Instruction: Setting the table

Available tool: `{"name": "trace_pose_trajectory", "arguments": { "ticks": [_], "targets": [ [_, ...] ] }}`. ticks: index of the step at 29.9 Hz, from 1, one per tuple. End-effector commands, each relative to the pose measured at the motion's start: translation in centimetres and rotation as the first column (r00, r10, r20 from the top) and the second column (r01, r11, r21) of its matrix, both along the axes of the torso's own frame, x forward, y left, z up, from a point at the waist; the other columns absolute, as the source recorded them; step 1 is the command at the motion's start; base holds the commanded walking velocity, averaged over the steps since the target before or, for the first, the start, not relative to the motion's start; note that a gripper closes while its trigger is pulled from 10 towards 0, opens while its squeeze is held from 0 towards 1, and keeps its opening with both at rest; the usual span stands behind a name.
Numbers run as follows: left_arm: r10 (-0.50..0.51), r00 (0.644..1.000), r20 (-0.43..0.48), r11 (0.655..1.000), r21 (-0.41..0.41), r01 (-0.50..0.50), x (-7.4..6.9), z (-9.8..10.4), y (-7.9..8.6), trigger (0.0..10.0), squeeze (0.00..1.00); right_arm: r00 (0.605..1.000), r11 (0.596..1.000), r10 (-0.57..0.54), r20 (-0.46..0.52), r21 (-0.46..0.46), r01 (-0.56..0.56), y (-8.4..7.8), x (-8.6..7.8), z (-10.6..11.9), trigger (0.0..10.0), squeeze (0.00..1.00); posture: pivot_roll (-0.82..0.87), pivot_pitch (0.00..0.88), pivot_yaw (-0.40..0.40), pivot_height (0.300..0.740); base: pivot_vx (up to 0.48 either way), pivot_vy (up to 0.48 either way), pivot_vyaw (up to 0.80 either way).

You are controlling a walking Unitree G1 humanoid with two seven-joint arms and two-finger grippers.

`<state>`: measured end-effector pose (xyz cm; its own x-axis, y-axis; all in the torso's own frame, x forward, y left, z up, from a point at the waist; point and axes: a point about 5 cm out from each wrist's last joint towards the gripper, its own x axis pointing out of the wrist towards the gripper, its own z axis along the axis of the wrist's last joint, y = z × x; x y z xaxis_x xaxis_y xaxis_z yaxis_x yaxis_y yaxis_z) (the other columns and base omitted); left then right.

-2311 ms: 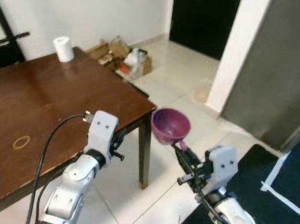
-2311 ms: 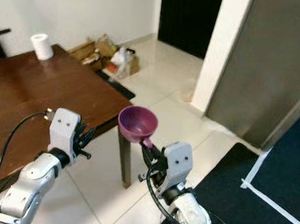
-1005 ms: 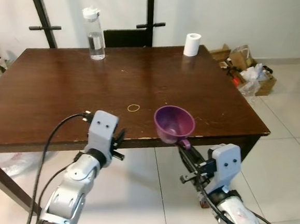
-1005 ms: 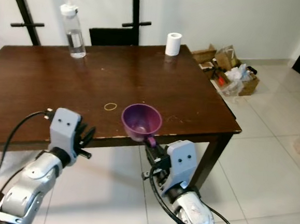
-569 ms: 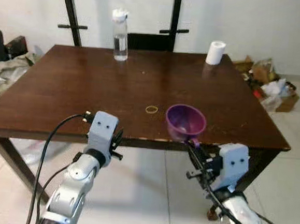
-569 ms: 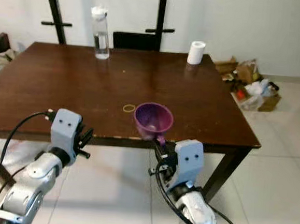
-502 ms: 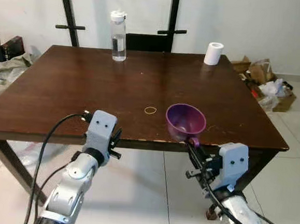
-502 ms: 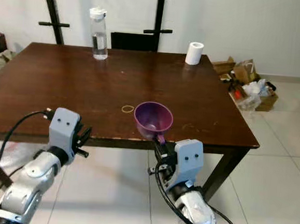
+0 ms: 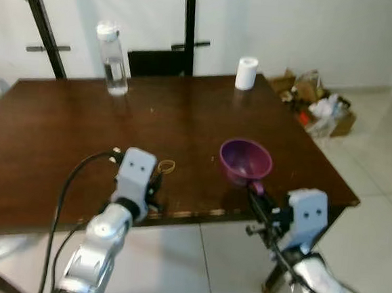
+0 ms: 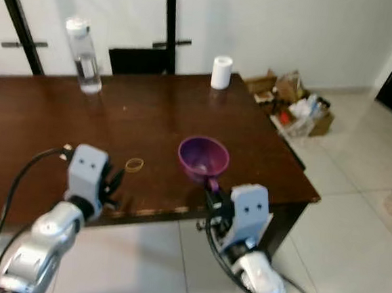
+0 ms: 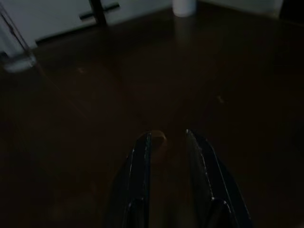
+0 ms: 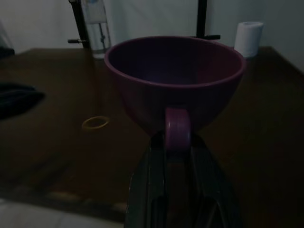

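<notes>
Left eye view is showing a dark brown wooden table (image 9: 62,122) with a glossy top; the right gripper (image 9: 255,192) is pinching the handle of a round purple cup (image 9: 246,160) and carrying it above the near right part of the tabletop. The left gripper (image 9: 155,184) is hanging over the near edge, beside a thin yellow rubber band (image 9: 166,165) lying flat. At the far edge a clear water bottle (image 9: 112,59) and a white paper roll (image 9: 246,73) are standing upright, well apart.

Right eye view is adding a dark doorway at the far right and cardboard clutter (image 10: 291,106) on the pale tiled floor.

Left wrist view, very dark, is revealing the left fingers (image 11: 140,166) narrowly parted with nothing between, the band just past their tips.

Right wrist view is showing the cup's smooth matte bowl upright, its loop handle (image 12: 177,128) clamped between the fingers.
</notes>
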<state>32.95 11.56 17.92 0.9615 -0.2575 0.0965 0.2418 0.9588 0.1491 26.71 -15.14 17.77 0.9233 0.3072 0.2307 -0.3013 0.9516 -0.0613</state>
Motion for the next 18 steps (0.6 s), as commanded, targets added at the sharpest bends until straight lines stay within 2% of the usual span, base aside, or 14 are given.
{"name": "trace_pose_trajectory", "arguments": {
  "ticks": [1,3,18],
  "targets": [
    [0.033,0.999,-0.019,0.999,0.016,-0.033,-0.19,-0.74,1.12,10.0,0.00,1.000,1.000,0.028,0.008,0.012,-0.028,0.78,-0.06,0.10,10.0,0.00,-0.04,0.093,0.107,0.740,0.480,0.000,0.00],
    [0.030,0.999,-0.020,0.999,0.014,-0.030,-0.22,-0.73,1.06,10.0,0.00,1.000,1.000,0.029,0.008,0.012,-0.029,0.78,-0.06,0.10,10.0,0.00,-0.04,0.093,0.107,0.740,0.394,0.000,0.00],
    [0.012,1.000,-0.019,1.000,0.006,-0.012,-0.28,-0.63,0.73,10.0,0.00,1.000,1.000,0.007,0.011,-0.005,-0.007,0.58,0.11,0.03,10.0,0.00,-0.04,0.091,0.108,0.740,0.000,0.000,0.00]
  ]
}}
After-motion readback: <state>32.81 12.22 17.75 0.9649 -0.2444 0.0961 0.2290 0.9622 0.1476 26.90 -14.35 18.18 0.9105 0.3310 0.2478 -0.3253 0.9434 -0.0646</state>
